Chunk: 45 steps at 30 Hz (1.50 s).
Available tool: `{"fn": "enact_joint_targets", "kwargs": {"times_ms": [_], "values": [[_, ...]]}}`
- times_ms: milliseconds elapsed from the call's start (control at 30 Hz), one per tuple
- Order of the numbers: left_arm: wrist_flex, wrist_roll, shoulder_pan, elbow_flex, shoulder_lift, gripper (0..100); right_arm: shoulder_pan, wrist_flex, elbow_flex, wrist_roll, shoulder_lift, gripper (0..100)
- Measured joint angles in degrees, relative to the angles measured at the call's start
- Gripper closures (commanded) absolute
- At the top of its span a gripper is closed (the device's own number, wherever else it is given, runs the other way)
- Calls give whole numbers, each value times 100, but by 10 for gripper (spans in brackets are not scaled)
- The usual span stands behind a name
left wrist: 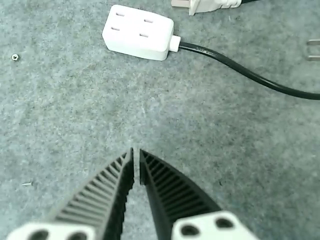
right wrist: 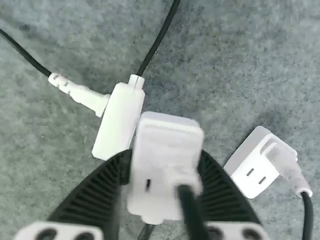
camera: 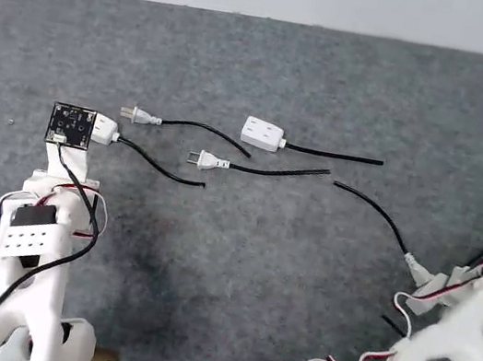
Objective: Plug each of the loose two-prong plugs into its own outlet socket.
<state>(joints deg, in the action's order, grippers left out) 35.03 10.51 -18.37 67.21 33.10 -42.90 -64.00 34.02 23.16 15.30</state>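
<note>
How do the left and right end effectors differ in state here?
The left end effector is shut on nothing, its fingers almost meeting above bare carpet; the right end effector is shut on a white socket block. The left faces a lone outlet lying ahead; the right has two other white blocks beside its load. Both have black ribbed fingers.
</note>
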Motion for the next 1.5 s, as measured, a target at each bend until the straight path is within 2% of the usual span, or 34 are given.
{"fn": "enact_joint_targets", "kwargs": {"times_ms": [167,400,533,667,867,1000,1100,1267,1500], "values": [[0,0,0,0,0,985,35,-255,-53,0,141,740],[-149,0,114,26,0,985,220,-1336,-967,-114,255,742],[-422,0,149,158,0,985,905,-1767,-1389,-633,255,742],[-466,0,149,158,0,985,1996,-1837,-1697,-1178,255,742],[-466,0,149,158,0,985,3886,-703,-1723,-1187,-53,742],[-466,0,149,158,0,985,4633,211,-1960,-826,-941,742],[-466,0,149,158,0,985,4879,721,-2497,-571,-1767,742],[-466,0,149,158,0,985,4897,1442,-3771,-246,-3420,742],[-466,0,149,158,0,985,4993,1670,-5837,123,-5864,742]]}}
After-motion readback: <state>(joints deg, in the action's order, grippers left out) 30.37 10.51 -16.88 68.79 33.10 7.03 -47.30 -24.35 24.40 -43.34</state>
